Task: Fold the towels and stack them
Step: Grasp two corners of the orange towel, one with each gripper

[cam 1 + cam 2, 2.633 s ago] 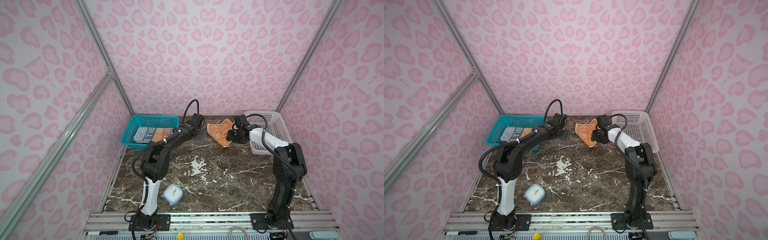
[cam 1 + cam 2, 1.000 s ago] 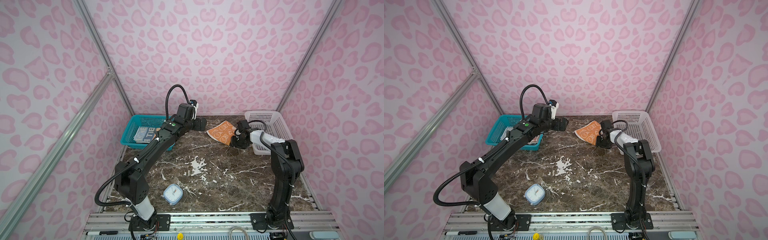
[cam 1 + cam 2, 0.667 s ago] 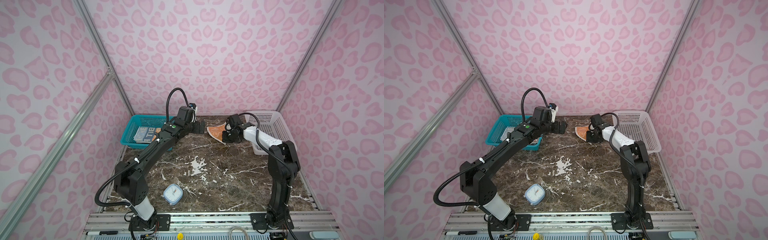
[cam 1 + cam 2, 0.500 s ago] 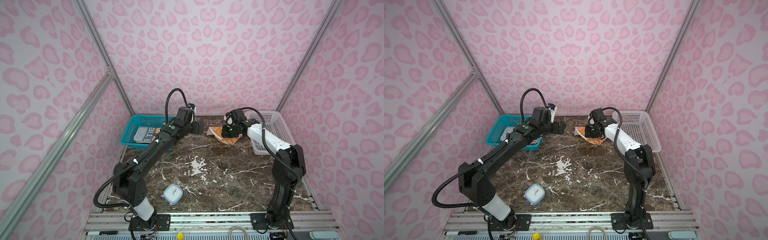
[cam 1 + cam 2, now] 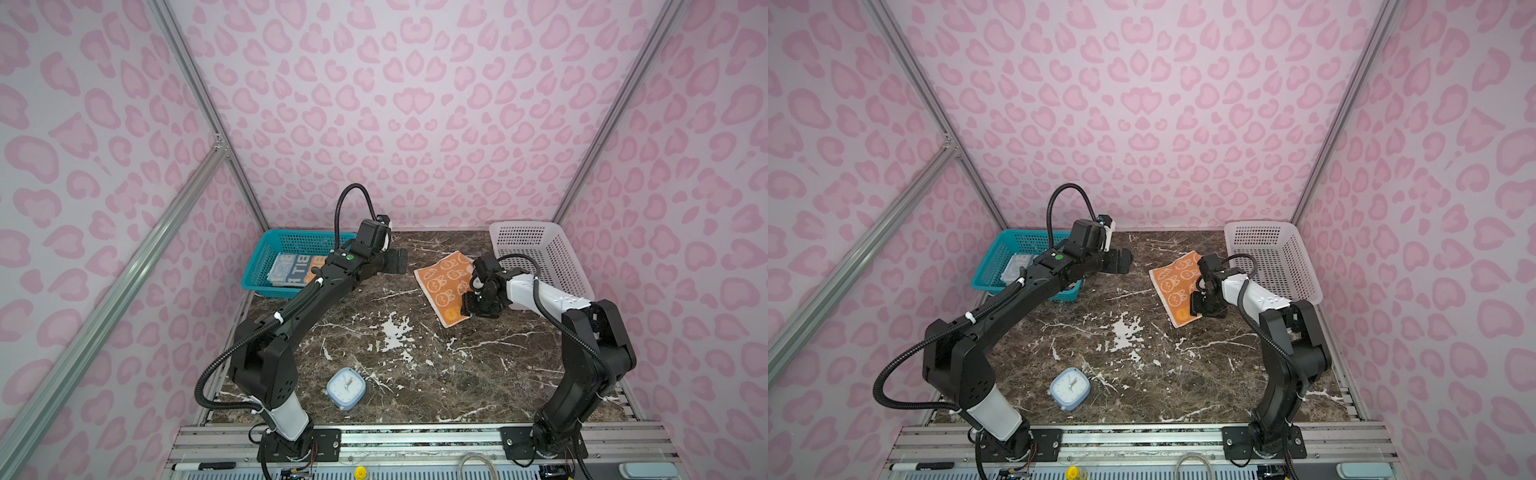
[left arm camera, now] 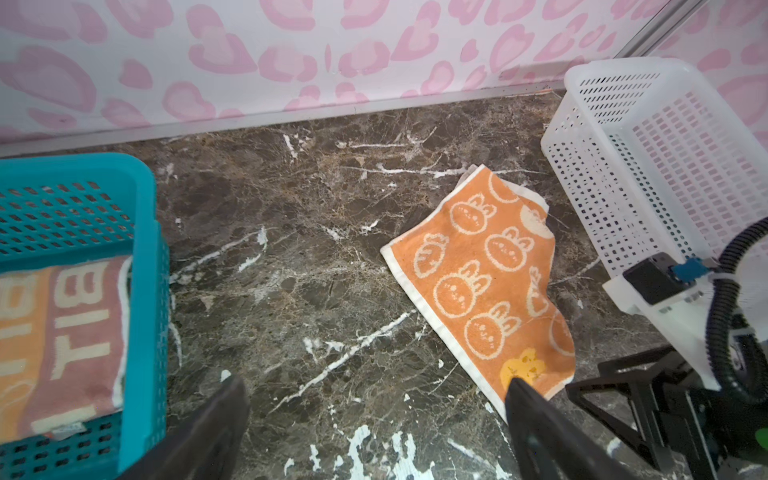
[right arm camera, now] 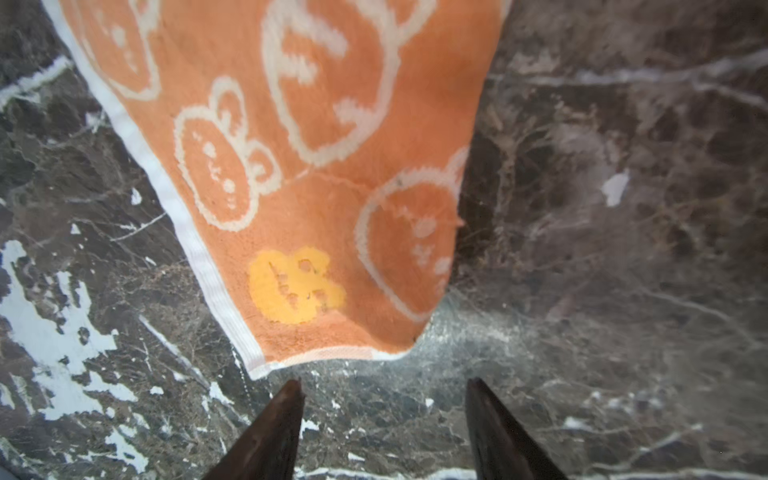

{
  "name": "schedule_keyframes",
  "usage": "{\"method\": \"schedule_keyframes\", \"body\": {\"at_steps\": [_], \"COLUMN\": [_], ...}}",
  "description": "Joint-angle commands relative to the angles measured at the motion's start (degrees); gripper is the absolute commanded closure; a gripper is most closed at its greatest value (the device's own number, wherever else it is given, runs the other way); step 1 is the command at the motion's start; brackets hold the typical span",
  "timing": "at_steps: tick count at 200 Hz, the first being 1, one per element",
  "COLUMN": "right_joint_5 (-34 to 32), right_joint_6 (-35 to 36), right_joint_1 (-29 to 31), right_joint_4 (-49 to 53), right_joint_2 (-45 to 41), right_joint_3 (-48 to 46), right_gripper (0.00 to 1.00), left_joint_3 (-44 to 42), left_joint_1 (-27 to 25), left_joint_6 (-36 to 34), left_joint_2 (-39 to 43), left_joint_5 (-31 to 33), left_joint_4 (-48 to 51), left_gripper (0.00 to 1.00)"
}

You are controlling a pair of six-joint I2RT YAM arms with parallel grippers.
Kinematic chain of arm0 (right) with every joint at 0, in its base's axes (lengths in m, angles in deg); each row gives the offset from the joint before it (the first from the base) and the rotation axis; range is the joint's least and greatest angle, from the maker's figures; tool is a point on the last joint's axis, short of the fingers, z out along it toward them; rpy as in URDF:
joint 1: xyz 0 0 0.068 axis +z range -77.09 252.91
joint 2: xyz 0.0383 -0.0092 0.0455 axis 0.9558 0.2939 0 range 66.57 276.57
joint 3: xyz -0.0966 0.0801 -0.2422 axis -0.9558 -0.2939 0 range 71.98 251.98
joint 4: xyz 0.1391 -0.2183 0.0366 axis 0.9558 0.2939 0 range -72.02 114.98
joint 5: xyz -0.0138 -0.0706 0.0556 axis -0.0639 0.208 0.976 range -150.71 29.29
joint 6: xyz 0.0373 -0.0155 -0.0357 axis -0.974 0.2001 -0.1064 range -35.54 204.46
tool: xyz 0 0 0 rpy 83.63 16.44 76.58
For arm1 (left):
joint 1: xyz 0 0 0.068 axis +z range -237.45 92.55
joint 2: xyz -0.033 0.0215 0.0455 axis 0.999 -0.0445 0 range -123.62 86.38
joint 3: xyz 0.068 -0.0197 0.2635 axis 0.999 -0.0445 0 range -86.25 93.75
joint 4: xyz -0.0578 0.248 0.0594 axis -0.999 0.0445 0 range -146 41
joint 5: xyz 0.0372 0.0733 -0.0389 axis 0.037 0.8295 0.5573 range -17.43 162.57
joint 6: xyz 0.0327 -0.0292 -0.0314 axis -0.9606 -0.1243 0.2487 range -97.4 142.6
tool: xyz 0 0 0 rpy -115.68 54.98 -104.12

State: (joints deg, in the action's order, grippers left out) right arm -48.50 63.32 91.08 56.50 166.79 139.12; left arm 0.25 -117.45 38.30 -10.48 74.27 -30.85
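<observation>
Left arm stretched forward, left claw [image 5: 399, 262] spread wide; right arm bent inward, right claw [image 7: 384, 382] angled down, jaws parted.

Table [image 5: 415, 374] bears towel [image 5: 440, 286], clock [image 5: 345, 388], teal basket [image 5: 299, 245], white basket [image 5: 552, 266].

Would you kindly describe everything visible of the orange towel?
The orange towel looks like terry, with cream rabbit outlines, a white border and one yellow patch. It lies on the table beside the white basket, apparently doubled over, one edge rumpled. The open right gripper sits just off its corner, not touching.
</observation>
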Motion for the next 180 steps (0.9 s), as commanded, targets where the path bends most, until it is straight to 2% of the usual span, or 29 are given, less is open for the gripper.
{"method": "schedule_keyframes", "body": {"at_steps": [1,47,87,120,156,180], "right_joint_5": [-2.6,-8.0,-7.3,-6.8,-8.2,-9.3], "right_joint_6": [-3.9,-6.2,-4.6,-4.3,-3.9,-4.2], "right_joint_1": [1.7,9.2,11.9,12.4,13.7,13.9], "right_joint_4": [-3.9,-4.8,-4.6,-5.8,-5.2,-5.7], "right_joint_2": [-1.5,0.2,6.1,9.2,10.2,8.0], "right_joint_3": [-3.3,-0.9,3.5,3.6,1.7,-2.8], "right_gripper": [0.36,0.40,0.46,0.52,0.63,0.76], "left_joint_3": [0.2,5.4,6.4,5.5,5.4,5.8], "left_joint_1": [-0.2,-0.2,0.0,0.4,0.4,0.4], "left_joint_6": [3.3,4.1,4.1,4.2,3.6,3.1], "left_joint_2": [-2.1,-7.4,-8.2,-7.7,-8.3,-9.1], "left_joint_5": [-2.8,-5.5,-5.3,-5.0,-4.9,-4.5], "left_joint_4": [-1.9,0.1,1.0,1.2,1.9,2.4], "left_gripper": [0.02,0.02,0.02,0.02,0.02,0.02]}}
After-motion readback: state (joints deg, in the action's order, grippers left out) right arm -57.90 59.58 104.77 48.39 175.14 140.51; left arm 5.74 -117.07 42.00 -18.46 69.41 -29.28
